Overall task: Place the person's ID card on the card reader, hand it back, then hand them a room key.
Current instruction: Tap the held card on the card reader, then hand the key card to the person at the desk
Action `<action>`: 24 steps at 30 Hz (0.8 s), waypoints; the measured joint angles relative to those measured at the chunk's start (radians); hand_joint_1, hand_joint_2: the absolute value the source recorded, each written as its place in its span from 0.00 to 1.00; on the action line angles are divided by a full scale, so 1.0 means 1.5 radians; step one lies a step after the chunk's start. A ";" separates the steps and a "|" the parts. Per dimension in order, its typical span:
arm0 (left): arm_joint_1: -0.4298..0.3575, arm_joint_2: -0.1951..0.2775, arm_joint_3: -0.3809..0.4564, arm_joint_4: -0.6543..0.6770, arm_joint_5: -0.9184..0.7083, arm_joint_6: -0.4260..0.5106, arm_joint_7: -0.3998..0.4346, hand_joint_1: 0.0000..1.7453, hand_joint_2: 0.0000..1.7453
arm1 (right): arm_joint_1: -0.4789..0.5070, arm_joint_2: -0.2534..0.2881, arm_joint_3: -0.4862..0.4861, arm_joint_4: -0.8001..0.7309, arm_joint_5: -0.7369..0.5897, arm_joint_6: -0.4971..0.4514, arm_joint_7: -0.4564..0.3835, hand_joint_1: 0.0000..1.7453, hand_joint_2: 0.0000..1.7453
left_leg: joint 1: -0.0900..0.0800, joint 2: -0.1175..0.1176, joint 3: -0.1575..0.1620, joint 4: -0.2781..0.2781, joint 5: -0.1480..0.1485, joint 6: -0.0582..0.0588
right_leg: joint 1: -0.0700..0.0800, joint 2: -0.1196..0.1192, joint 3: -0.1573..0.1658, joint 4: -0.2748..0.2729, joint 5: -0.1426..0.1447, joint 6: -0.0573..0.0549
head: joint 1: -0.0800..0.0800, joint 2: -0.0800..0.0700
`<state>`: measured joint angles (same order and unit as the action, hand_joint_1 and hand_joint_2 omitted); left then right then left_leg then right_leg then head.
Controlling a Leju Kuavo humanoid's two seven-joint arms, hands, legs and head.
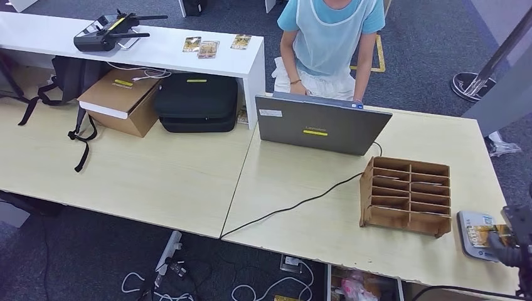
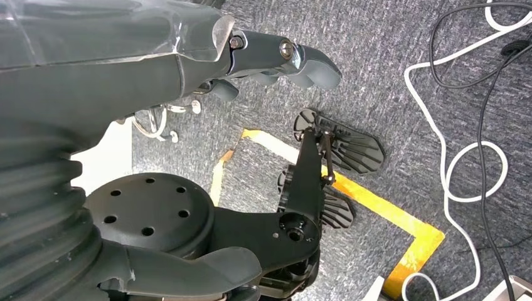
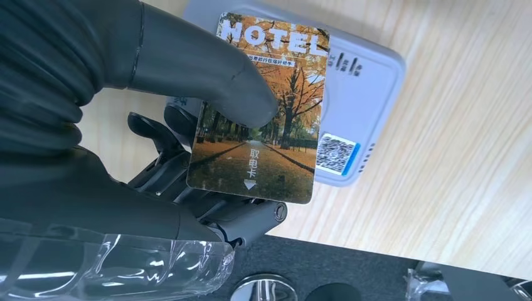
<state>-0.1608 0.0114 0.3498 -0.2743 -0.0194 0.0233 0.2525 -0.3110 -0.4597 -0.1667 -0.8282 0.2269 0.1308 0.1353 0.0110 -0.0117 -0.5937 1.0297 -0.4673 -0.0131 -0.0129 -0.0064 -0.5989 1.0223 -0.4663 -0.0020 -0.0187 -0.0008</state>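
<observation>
A: Right hand [image 3: 188, 125]?
B: Thumb on the face of a card [image 3: 263, 113], darker fingers behind it. Pinched. Card has autumn trees and "HOTEL" printed on it.

A: Where's the card?
B: Over the card reader [image 3: 370, 81], a grey-white box with a QR sticker, at the near right corner of the table [image 1: 313, 207]. Touching the reader or just above it, cannot tell. Head view has the same: hand [image 1: 511, 241] at the right edge, card [image 1: 486, 233] over the reader [image 1: 467, 241].

A: Left hand [image 2: 276, 59]?
B: Hangs over grey carpet with yellow tape; fingers open, nothing in them.

A: Rest?
B: Person [image 1: 329, 44] in a light blue top behind an open laptop [image 1: 320, 125]. Wooden slot rack [image 1: 408, 195] between laptop and reader. Three cards [image 1: 208, 47] on the white counter [image 1: 188, 56].
</observation>
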 joint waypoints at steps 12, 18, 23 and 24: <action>0.000 0.000 0.000 0.000 -0.004 -0.004 0.000 0.00 1.00 | 0.008 0.000 -0.007 0.001 0.036 0.003 0.009 1.00 1.00 | 0.000 0.000 0.000 0.000 0.000 0.000 | 0.000 0.000 0.000 0.000 0.000 0.000 | 0.000 0.000; -0.001 0.000 0.000 0.000 -0.008 -0.003 0.000 0.00 1.00 | 0.010 0.002 -0.007 -0.005 0.023 0.005 -0.003 1.00 1.00 | 0.000 0.000 0.000 0.000 0.000 0.000 | 0.000 0.000 0.000 0.000 0.000 0.000 | 0.000 0.000; -0.002 0.000 0.000 0.000 -0.014 0.002 0.000 0.00 1.00 | 0.014 0.018 -0.013 -0.046 -0.029 0.008 -0.061 1.00 1.00 | 0.000 0.000 0.000 0.000 0.000 0.000 | 0.000 0.001 0.000 0.000 0.000 0.000 | 0.000 0.000; -0.002 0.000 0.000 0.000 -0.016 0.003 0.000 0.00 1.00 | 0.014 0.022 -0.014 -0.062 -0.034 0.001 -0.072 1.00 1.00 | 0.000 0.000 0.000 0.000 0.000 0.000 | 0.000 0.001 0.000 0.000 0.000 0.000 | 0.000 0.000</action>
<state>-0.1633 0.0108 0.3498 -0.2743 -0.0427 0.0277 0.2525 -0.2895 -0.4262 -0.1877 -0.9207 0.1765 0.1319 0.0275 0.0110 -0.0111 -0.5933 1.0297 -0.4673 -0.0132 -0.0129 -0.0054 -0.5989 1.0226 -0.4663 -0.0022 -0.0187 -0.0008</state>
